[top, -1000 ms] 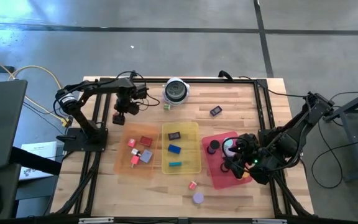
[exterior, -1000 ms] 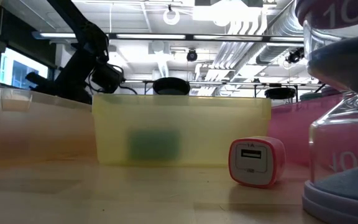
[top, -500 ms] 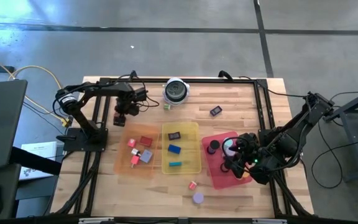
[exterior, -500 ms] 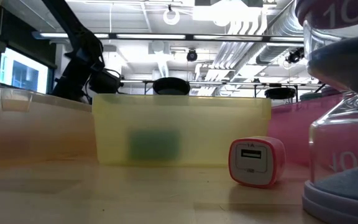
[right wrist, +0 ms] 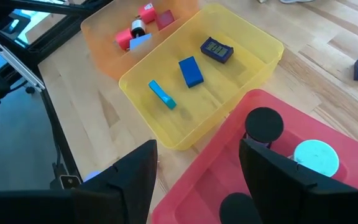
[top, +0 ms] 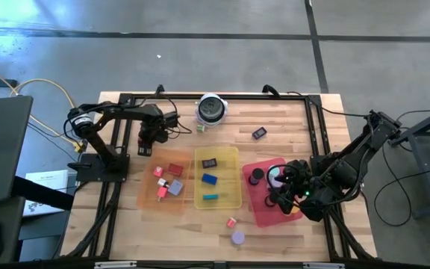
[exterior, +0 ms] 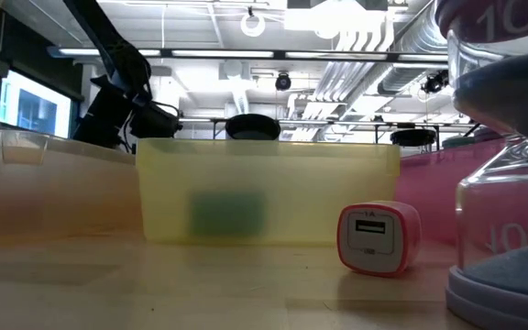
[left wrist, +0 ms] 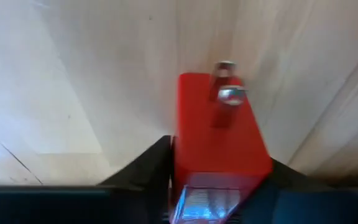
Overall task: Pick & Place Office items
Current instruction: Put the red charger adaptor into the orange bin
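Hand (left wrist: 219, 186) of left arm clenched on red block (left wrist: 219, 134) near orange tray.

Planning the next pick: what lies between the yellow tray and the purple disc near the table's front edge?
In the high view, one small pink charger lies between the yellow tray and the purple disc; otherwise bare wood.

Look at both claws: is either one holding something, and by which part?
The left claw holds a red block by its near end, one finger on each side. The right claw stands open above the red tray, holding nothing.
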{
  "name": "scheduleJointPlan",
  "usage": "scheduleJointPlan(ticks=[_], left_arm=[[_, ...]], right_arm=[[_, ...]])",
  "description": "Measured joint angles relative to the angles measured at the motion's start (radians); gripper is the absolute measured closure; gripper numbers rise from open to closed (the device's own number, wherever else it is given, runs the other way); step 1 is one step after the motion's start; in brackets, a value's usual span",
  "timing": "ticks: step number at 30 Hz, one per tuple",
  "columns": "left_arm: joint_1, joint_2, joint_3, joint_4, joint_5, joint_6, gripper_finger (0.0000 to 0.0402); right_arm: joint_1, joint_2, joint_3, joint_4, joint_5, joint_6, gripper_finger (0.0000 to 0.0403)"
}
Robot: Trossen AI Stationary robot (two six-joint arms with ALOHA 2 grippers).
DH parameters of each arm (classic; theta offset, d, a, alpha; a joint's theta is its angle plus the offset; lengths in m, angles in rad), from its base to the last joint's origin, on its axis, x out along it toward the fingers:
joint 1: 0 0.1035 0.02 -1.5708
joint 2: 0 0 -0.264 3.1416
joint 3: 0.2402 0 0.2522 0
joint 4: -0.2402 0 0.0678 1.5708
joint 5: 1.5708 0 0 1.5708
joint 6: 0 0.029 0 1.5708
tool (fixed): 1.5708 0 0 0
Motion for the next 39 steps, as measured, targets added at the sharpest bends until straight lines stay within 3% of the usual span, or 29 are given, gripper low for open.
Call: scheduleJointPlan(ticks=[2,7,14,23,28,32,39], left_arm=[[-0.030,0.000,0.000,-0.004,-0.001,-0.079,0.0295],[-0.092,0.000,0.000,-0.025,-0.003,-0.216,0.0295],[-0.118,-0.036,0.008,-0.181,-0.074,-0.350,0.0295],[-0.152,-0.292,0.105,-0.361,-0.073,-0.510,0.0295],[-0.280,-0.492,0.175,-0.352,0.025,-0.535,0.0295],[-0.424,-0.586,0.188,-0.254,0.059,-0.599,0.0295],[-0.661,-0.532,0.189,-0.126,-0.006,-0.587,0.0295]], right_arm=[[0.000,0.000,0.000,0.005,-0.001,0.000,0.0186],[0.000,0.000,0.000,0.016,-0.001,0.000,0.0186],[0.000,0.000,0.000,0.022,0.000,0.000,0.0186],[0.000,0.012,0.000,0.025,-0.004,-0.001,0.0186],[0.000,0.032,0.000,0.029,-0.011,-0.020,0.0186],[-0.006,0.044,0.000,0.051,-0.014,-0.053,0.0186],[-0.022,0.044,0.000,0.081,-0.009,-0.078,0.0186]])
